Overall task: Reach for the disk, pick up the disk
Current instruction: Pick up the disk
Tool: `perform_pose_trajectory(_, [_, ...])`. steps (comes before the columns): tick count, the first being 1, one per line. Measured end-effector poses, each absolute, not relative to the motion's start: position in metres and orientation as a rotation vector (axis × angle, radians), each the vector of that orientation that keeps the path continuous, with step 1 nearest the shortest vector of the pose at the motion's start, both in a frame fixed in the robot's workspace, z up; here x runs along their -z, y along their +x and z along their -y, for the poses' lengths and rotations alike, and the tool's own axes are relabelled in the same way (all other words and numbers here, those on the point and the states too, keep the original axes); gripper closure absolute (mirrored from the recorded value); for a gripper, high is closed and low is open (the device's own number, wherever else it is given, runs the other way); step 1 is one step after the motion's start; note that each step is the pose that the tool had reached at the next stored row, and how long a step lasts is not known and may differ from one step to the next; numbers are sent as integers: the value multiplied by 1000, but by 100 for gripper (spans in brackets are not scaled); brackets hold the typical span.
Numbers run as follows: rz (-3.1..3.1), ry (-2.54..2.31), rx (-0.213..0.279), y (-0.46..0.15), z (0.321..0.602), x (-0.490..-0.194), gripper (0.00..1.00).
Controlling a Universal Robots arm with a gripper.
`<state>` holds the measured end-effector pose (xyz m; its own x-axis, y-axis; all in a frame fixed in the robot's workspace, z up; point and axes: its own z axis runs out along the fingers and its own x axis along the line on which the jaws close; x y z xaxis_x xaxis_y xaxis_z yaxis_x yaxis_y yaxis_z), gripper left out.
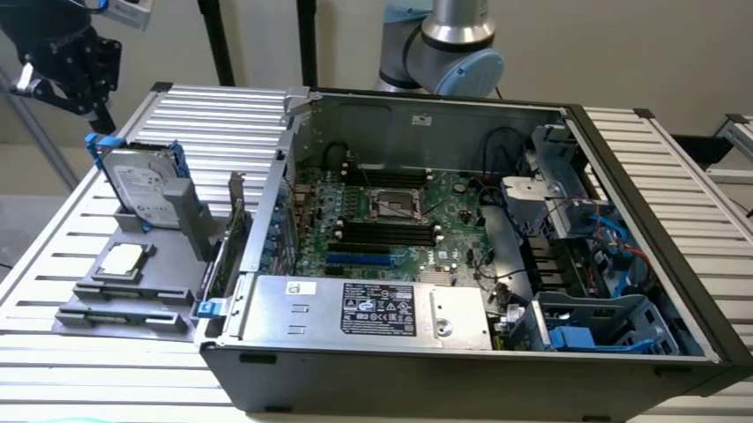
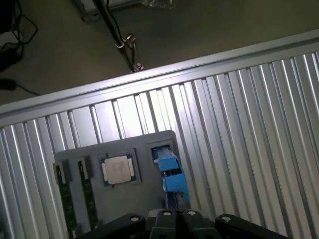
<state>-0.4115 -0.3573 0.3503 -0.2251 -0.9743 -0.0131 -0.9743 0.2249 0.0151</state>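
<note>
The disk [image 1: 139, 187] stands on edge in a grey holder [image 1: 171, 273] on the slatted table [image 1: 70, 220]; the gripper [image 1: 65, 84] hangs above, apart from it, its jaws' state untellable; the disk is probably stiff, weighty and smooth-faced, so best gripped across its blue-bracketed top edge.

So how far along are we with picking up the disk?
Done: nothing shows yet; the disk stands upright in its grey holder, untouched. In hand: the gripper hangs above it, apart from it, the wrist view looking down on its blue bracket. Left: closing the gap and the pickup itself.
</note>
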Motion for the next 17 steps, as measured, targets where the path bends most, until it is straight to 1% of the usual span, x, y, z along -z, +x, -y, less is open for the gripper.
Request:
perform_pose_trajectory(9, [-2343,-2093,-31,-412,354,-349,89])
perform_pose_trajectory(10, [-2340,-2097,-31,-412,353,-349,88])
perform_pose_trajectory(11, [-2340,-2097,-31,-412,353,-349,82])
perform_pose_trajectory(12, [-2340,-2097,-31,-412,353,-349,82])
perform_pose_trajectory(13, [-2340,-2097,-31,-412,353,-349,70])
perform_pose_trajectory(14, [-2340,-2097,-31,-412,353,-349,70])
perform_pose_trajectory(16, [-2339,-2097,-31,-412,353,-349,58])
perform_pose_trajectory(17, [-2339,-2097,-31,-412,353,-349,58])
